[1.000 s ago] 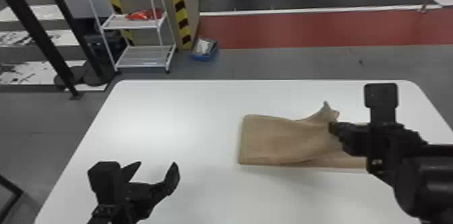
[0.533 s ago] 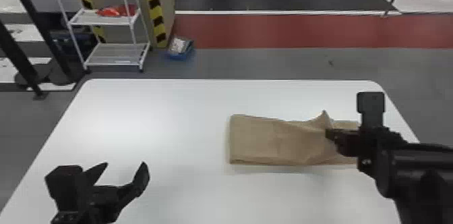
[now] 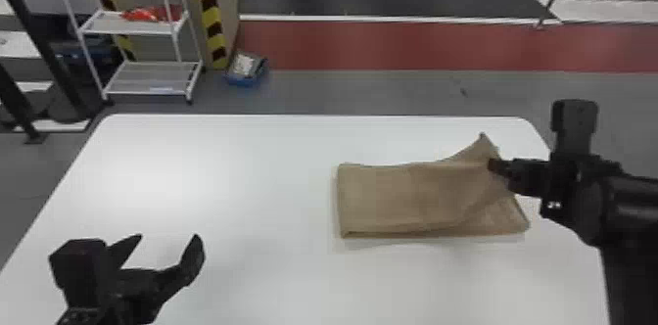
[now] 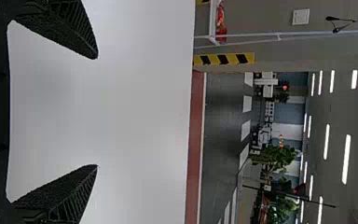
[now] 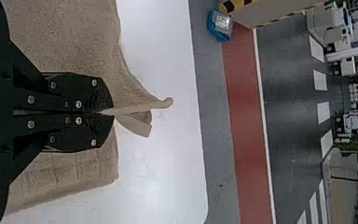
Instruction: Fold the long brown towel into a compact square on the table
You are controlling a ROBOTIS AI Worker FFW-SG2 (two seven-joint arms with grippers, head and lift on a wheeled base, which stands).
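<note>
My right gripper [image 3: 494, 166] is at the right part of the brown towel [image 3: 391, 197], which lies folded on the white table with its back right corner raised into a peak. In the right wrist view the gripper [image 5: 107, 113] is shut on a pinched edge of the towel [image 5: 70, 37], and a lower layer lies flat beneath it. Over the table's front left part, apart from the towel, stands my left gripper [image 3: 164, 245] with its fingers spread. The left wrist view shows that gripper [image 4: 97, 112] with bare tabletop between its fingertips.
The white table [image 3: 220, 162] extends left of and in front of the towel. Past its back edge, on the floor, are a white wire shelf [image 3: 152, 79] and a blue box [image 3: 246, 72].
The head view has shifted. The towel's lifted right corner stands higher, and more of the lower layer's right end shows beneath the right gripper. The left gripper stays open.
</note>
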